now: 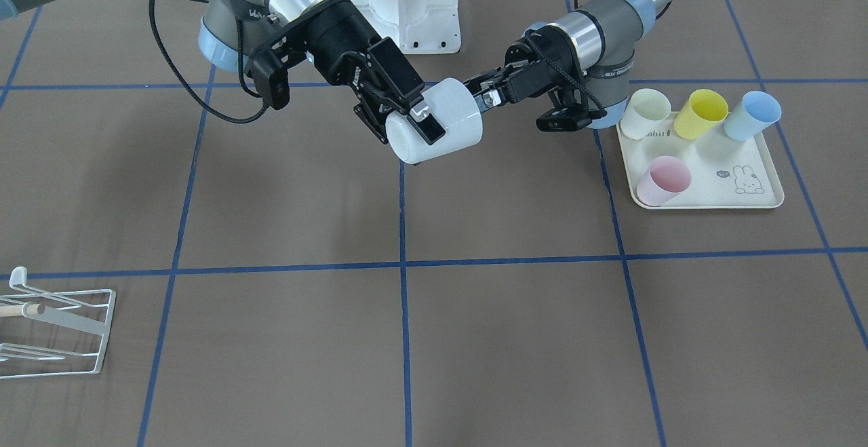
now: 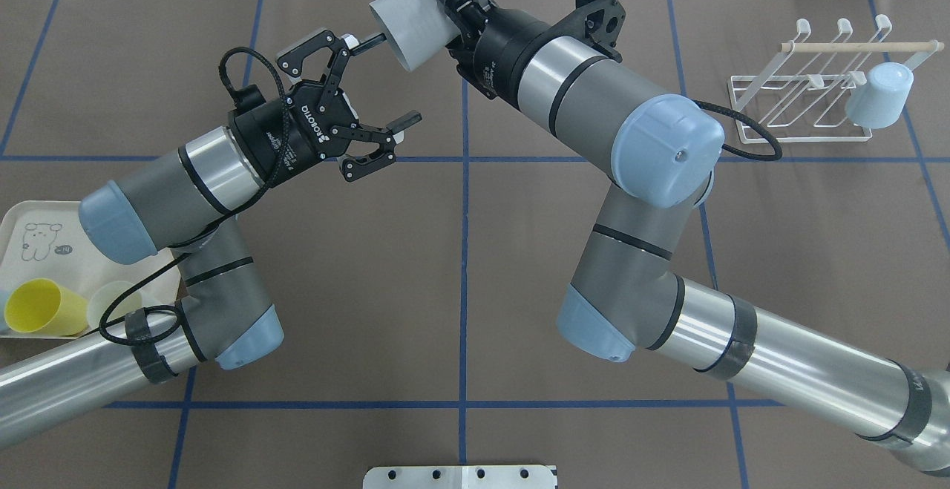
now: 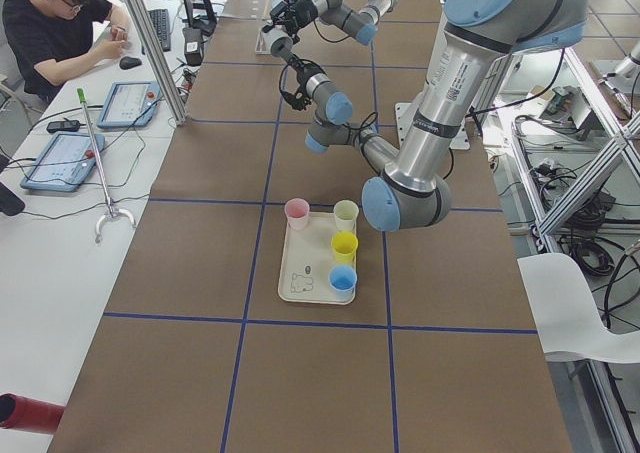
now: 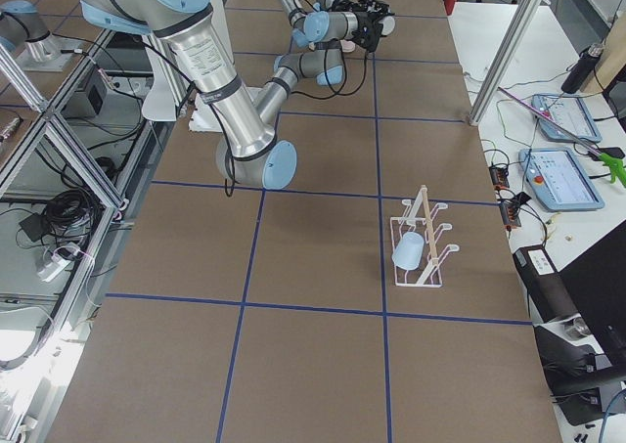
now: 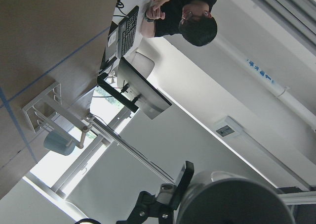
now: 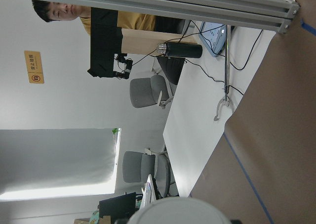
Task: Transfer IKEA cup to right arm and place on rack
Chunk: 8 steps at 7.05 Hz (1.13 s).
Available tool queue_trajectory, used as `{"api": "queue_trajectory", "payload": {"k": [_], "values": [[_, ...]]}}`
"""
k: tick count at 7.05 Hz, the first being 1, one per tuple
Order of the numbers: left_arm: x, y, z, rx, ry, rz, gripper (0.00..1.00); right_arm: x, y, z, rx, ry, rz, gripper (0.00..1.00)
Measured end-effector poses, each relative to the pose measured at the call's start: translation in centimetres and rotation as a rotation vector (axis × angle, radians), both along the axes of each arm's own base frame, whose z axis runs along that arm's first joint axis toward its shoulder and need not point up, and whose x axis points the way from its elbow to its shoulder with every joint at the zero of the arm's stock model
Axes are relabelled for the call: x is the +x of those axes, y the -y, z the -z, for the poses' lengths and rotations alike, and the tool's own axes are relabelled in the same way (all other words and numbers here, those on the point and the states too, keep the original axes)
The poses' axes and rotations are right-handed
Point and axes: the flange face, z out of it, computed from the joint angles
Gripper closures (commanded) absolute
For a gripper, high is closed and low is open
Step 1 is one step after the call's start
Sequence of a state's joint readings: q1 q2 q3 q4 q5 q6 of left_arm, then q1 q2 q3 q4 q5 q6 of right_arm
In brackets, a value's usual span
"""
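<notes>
IKEA cup [image 1: 447,118], white, lies on its side in mid-air in the front-facing view. The right gripper [image 1: 401,128] is clamped across its wall. The left gripper [image 1: 483,91] sits at the cup's other end, just beside it, and its spread is hard to read from here. The tray [image 1: 759,199] with four pastel cups [image 1: 702,113] lies behind the left gripper, near that arm's elbow. The rack [image 1: 61,338] stands well apart from the right gripper, on the side away from the left one. From overhead, the right gripper's fingers grip the cup from both sides. The left gripper's fingers are splayed wide: one fingertip [image 2: 359,43] reaches the cup's wide end, though contact cannot be judged, and the other hangs free, apart from the cup. A pale-blue cup [image 2: 879,96] hangs on the rack, far out beyond the right gripper's wrist. In both side views the grippers are too small to judge. The left wrist view has the cup's round end directly ahead of the gripper. The right wrist view shows only a white curved edge at the bottom.
</notes>
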<state>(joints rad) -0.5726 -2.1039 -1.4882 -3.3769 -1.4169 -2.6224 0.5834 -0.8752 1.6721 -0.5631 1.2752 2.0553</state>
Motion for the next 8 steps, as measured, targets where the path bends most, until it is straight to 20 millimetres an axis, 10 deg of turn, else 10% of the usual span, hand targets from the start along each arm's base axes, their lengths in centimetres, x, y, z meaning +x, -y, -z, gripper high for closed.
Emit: {"api": "queue_trajectory", "payload": {"k": [3,8], "values": [[-0.3,0.1,0.1,0.045,0.04,0.047,0.0,5.9,5.0,-3.1,-0.001,-0.078,-0.087,1.0],[-1.0,1.2,2.2,0.186,0.328,0.144,0.0,19.9,8.8,-23.3,0.072,-0.716,-0.145,1.0]]}}
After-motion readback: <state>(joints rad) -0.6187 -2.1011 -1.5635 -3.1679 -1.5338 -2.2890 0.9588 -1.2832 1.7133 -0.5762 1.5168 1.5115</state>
